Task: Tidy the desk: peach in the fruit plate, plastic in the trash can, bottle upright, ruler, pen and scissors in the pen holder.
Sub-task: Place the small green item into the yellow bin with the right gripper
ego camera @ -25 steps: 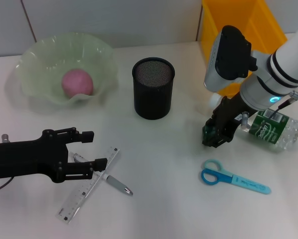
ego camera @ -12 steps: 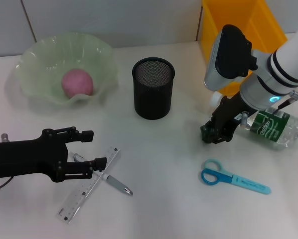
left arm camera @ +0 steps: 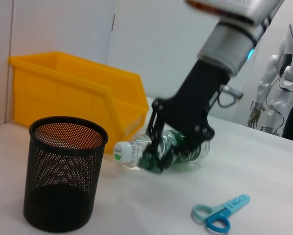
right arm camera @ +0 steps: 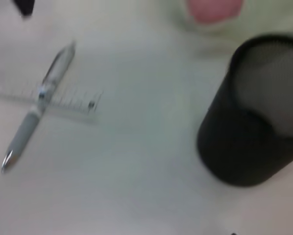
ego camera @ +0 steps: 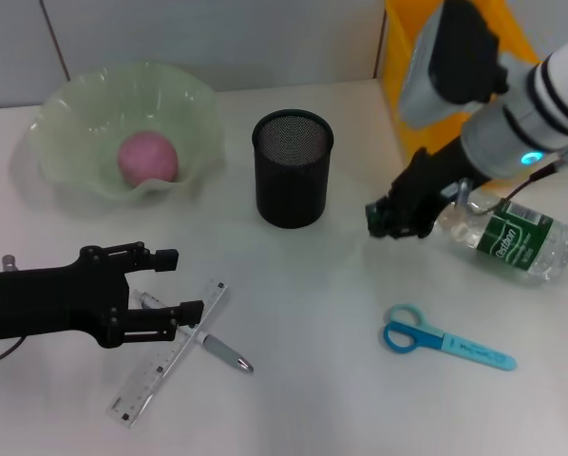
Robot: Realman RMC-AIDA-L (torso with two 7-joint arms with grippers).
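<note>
The right arm [ego camera: 531, 104] is formed of white cylindrical segments banded in black, with a lit teal ring and a grey-and-black housing. Its gripper [ego camera: 395, 218] is black with a small green thing between its fingertips. The left gripper [ego camera: 146, 285] is matte black, boxy, with a thin black cable.

Pale wall [ego camera: 217, 38] behind, white humanoid figure [left arm camera: 282, 73] in bg, left wrist view

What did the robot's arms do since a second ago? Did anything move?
The right gripper swung away from the bottle, toward the pen holder, and holds a small green thing. The bottle shifted slightly and lies on its side. The left gripper stayed by the ruler and pen. The peach, fruit plate and scissors stayed put.
</note>
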